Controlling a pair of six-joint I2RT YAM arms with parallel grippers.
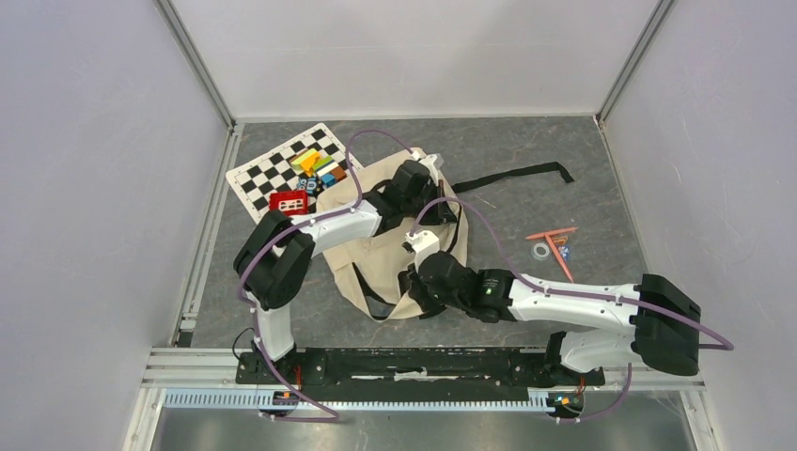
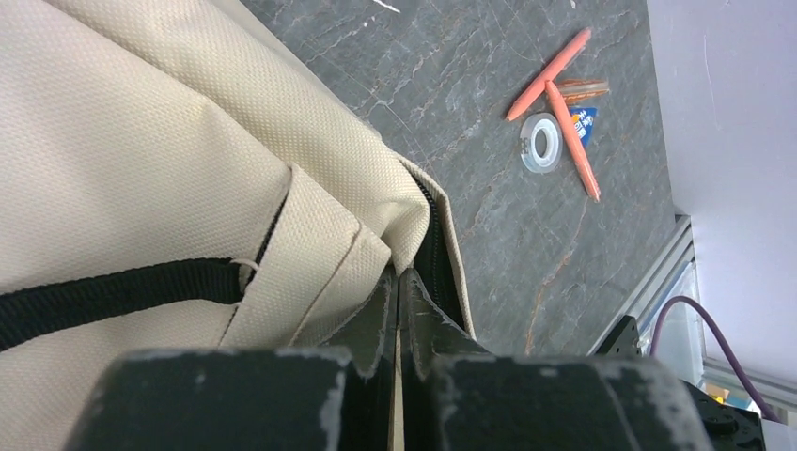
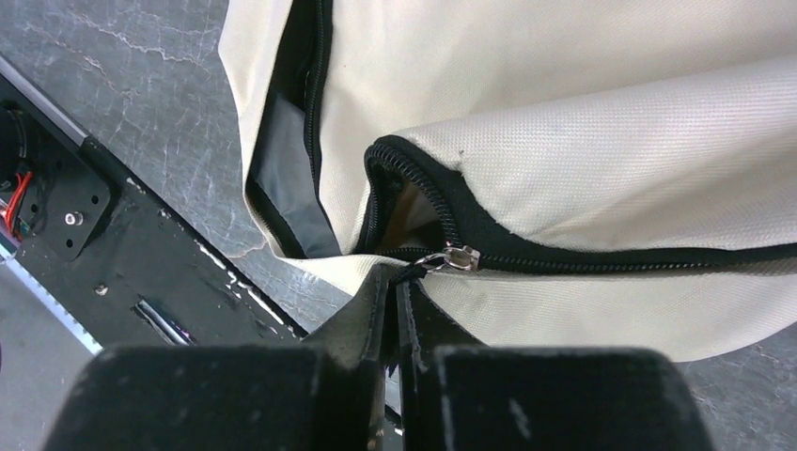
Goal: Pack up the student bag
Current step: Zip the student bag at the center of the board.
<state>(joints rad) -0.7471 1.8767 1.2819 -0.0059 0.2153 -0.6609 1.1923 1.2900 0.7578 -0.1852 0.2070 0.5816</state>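
Observation:
The student bag [image 1: 371, 254] is a cream canvas backpack lying in the middle of the table, its black strap [image 1: 517, 176] trailing to the right. My left gripper [image 1: 438, 212] is at the bag's far right side. In the left wrist view it [image 2: 399, 279] is shut on the bag's cream edge [image 2: 367, 254] beside the black zipper. My right gripper [image 1: 412, 289] is at the bag's near edge. In the right wrist view it [image 3: 395, 279] is shut on the black zipper pull, just below the metal slider [image 3: 461, 256]. The zipper gapes open left of the slider and is closed to its right.
A checkerboard mat [image 1: 268, 174] with several coloured items [image 1: 320, 167] and a red piece [image 1: 289, 201] lies at the back left. Orange pens [image 1: 556, 235] and a tape roll [image 1: 541, 251] lie right of the bag, also in the left wrist view [image 2: 541, 143]. The black base rail [image 3: 141, 254] runs close under the right gripper.

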